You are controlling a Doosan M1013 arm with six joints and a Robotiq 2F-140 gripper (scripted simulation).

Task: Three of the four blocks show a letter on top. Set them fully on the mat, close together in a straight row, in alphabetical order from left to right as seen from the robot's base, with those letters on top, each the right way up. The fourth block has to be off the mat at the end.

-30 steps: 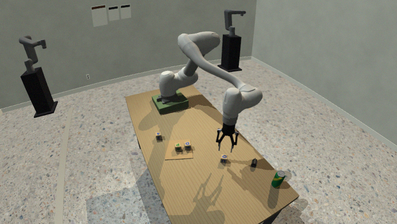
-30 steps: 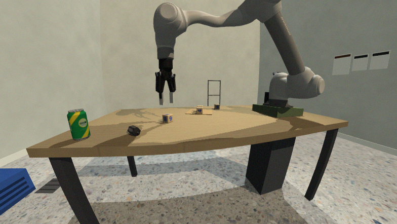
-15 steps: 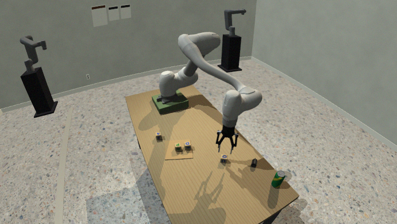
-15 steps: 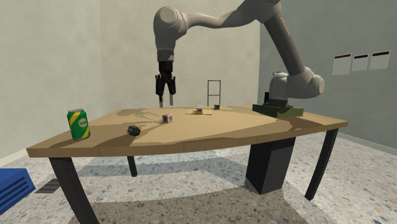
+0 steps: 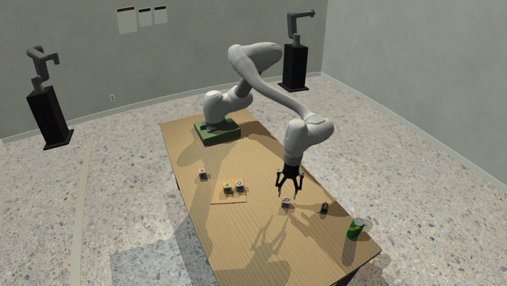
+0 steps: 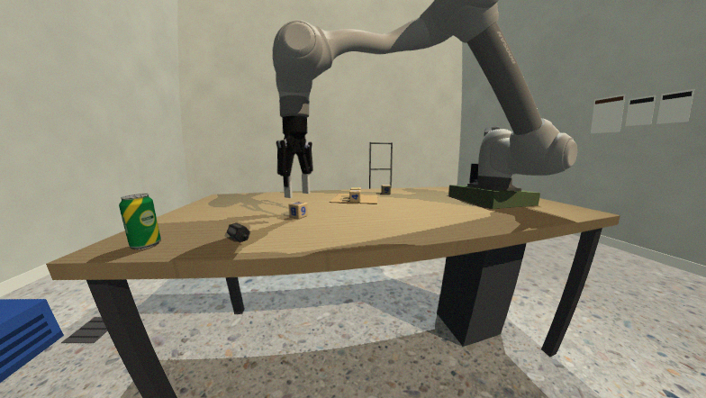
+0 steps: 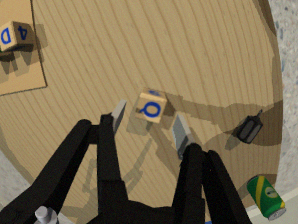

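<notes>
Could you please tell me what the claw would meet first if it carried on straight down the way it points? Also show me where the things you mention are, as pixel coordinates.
Probably the block with the blue Q on top point(image 5: 285, 201) point(image 6: 297, 210) point(image 7: 151, 108), or the table right beside it; exact alignment is hard to judge.

- Top: high, distant, facing the robot base point(image 5: 234, 134) point(image 6: 513, 200); jaws right of centre.
- Exterior: low, side-on, jaws left of centre.
- Wrist: close, down past jaws; Q block point(image 5: 285, 202) point(image 6: 298, 210) point(image 7: 152, 107) shared.

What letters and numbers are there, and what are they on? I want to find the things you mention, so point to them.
"Q": top of one block point(image 5: 285, 202) point(image 6: 298, 210) point(image 7: 151, 106); side marks uncertain.
"D": top of another block point(image 5: 239, 185) point(image 6: 355, 196) point(image 7: 6, 36).
"4": that block's side.
"P": top of third block point(image 5: 227, 186) point(image 6: 355, 188).
Lone block point(image 5: 202, 173) point(image 6: 385, 189): too small.
Can point(image 5: 355, 229) point(image 6: 140, 221) point(image 7: 266, 196), arm point(image 5: 248, 67) point(image 6: 505, 47): too blurred.
Wall papers point(image 5: 127, 21) point(image 6: 608, 116): nothing readable.
</notes>
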